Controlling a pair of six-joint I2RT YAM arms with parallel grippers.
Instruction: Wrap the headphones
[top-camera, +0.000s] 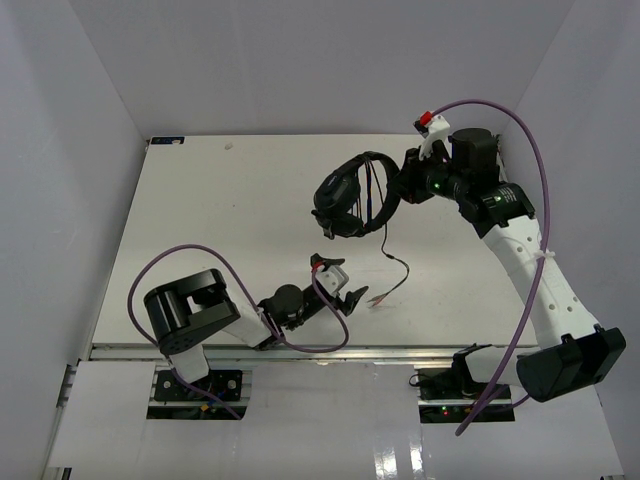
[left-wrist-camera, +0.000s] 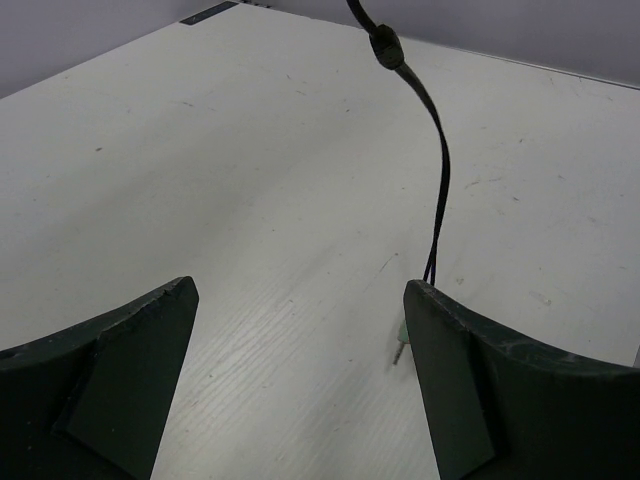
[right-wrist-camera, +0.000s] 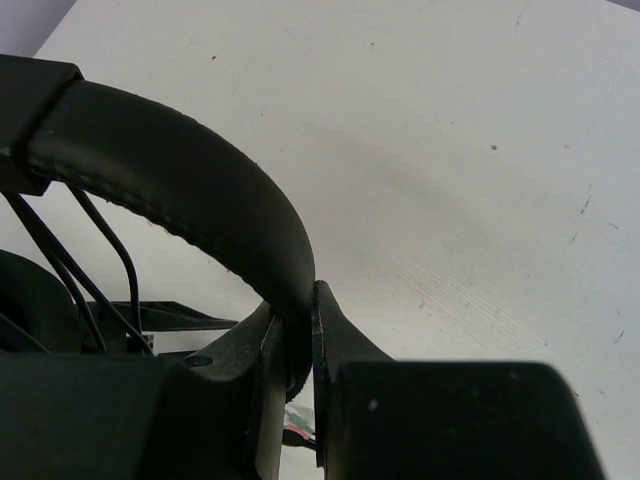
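Observation:
The black headphones (top-camera: 348, 196) are held up over the far middle of the table, with part of the thin cable wound across the headband. My right gripper (top-camera: 402, 186) is shut on the padded headband (right-wrist-camera: 180, 170), pinched between its jaws (right-wrist-camera: 305, 340). The loose cable (top-camera: 399, 264) trails down to the table and ends in reddish plugs (top-camera: 378, 300). My left gripper (top-camera: 342, 282) is open and empty, low over the table just left of the plugs. In the left wrist view the cable (left-wrist-camera: 440, 170) runs down behind the right finger (left-wrist-camera: 500, 380), with a plug tip (left-wrist-camera: 400, 352) beside it.
White walls enclose the table on three sides. Purple robot cables (top-camera: 540, 190) loop over both arms. A dark strip (top-camera: 165, 141) lies at the table's far left corner.

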